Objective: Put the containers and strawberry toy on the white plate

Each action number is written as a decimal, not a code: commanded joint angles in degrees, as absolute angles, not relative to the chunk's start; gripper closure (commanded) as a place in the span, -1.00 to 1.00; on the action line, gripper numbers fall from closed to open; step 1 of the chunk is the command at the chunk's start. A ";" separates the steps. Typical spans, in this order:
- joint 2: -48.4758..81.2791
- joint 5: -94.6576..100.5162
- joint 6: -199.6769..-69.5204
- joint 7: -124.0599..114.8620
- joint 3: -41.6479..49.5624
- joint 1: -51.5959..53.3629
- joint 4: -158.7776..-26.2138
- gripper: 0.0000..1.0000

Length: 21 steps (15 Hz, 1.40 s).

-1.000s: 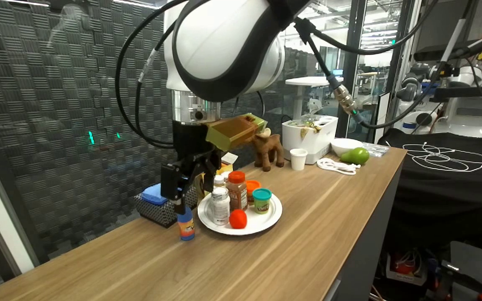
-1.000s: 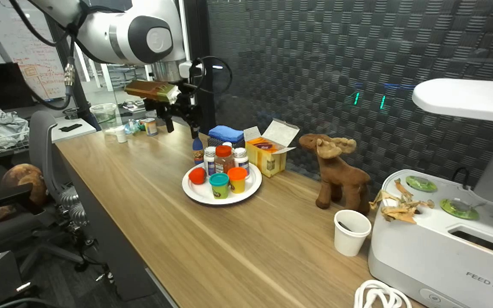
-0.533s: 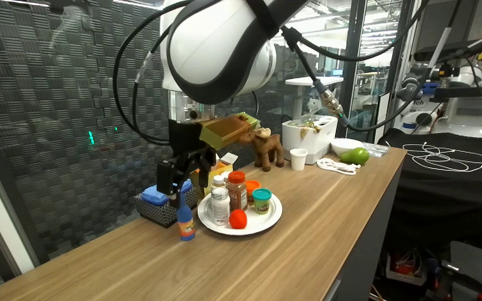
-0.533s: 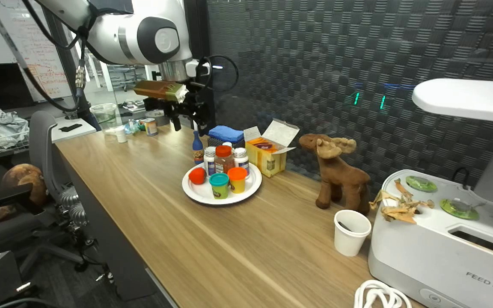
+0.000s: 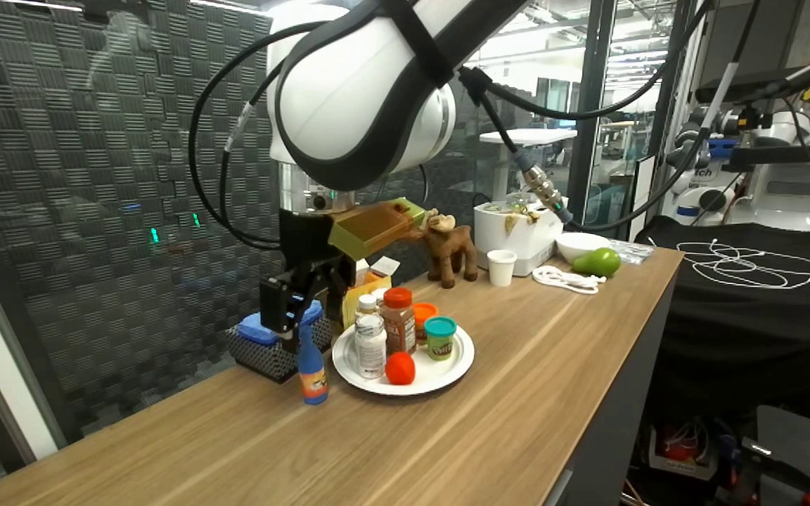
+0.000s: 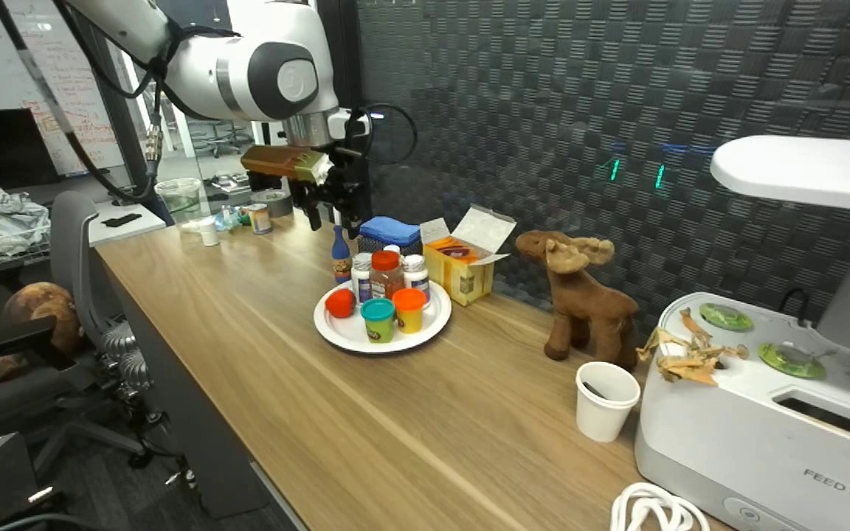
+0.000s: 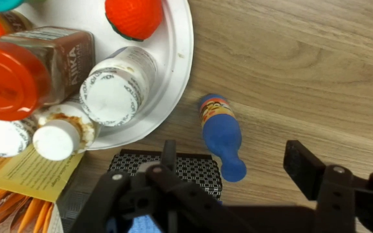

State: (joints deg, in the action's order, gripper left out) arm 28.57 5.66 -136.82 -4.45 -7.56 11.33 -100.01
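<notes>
- Nearest in an exterior view, I see the strawberry toy (image 5: 400, 368), bright red-orange, resting on the white plate (image 5: 451, 372); my wrist view shows its dark green edge.
- Just beside it a white-capped bottle (image 5: 370, 353) stands upright on the plate; the teal-lidded tub (image 5: 440, 343) sits near.
- Behind these, also on the plate, are the red-capped spice jar (image 5: 398, 332), the orange-lidded tub (image 6: 410, 317), a smaller white-capped bottle (image 7: 57, 139) and a third white-capped bottle (image 7: 0, 137).
- My gripper (image 7: 234, 161) has its fingers (image 7: 303, 171) spread wide, gripping nothing; the blue pin-shaped bottle (image 7: 222, 132) shows its knobbed top in the gap, apart from both.
- That bottle stands upright on the wood-grain counter (image 5: 377, 457), just beside the plate.
- Farther back I have a patterned box (image 5: 275, 362) under a blue cloth (image 5: 259, 328), and an opened yellow carton (image 6: 462, 274).
- Past those: toy moose (image 5: 451, 247), paper cup (image 5: 501, 268), white planter (image 6: 750, 442), white bowl (image 5: 581, 246), green pear-shaped fruit (image 5: 598, 261).
- Beyond lie dark textured wall panels (image 5: 81, 154) and a black-draped table (image 5: 714, 323).
</notes>
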 commanded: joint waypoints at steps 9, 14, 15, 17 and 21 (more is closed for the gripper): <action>28.93 6.96 -138.17 -5.01 -6.40 13.33 -99.02 0.75; 27.26 7.43 -139.48 -6.55 -5.95 14.22 -100.47 0.66; 26.34 7.66 -140.11 -7.07 -5.75 14.43 -101.11 0.66; 24.34 8.83 -140.56 -7.94 -5.21 14.97 -102.51 0.66; 19.45 13.58 -137.92 -15.45 -3.18 17.44 -106.58 0.67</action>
State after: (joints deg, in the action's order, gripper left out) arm 25.13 10.38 -139.09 -9.18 -5.21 14.81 -101.50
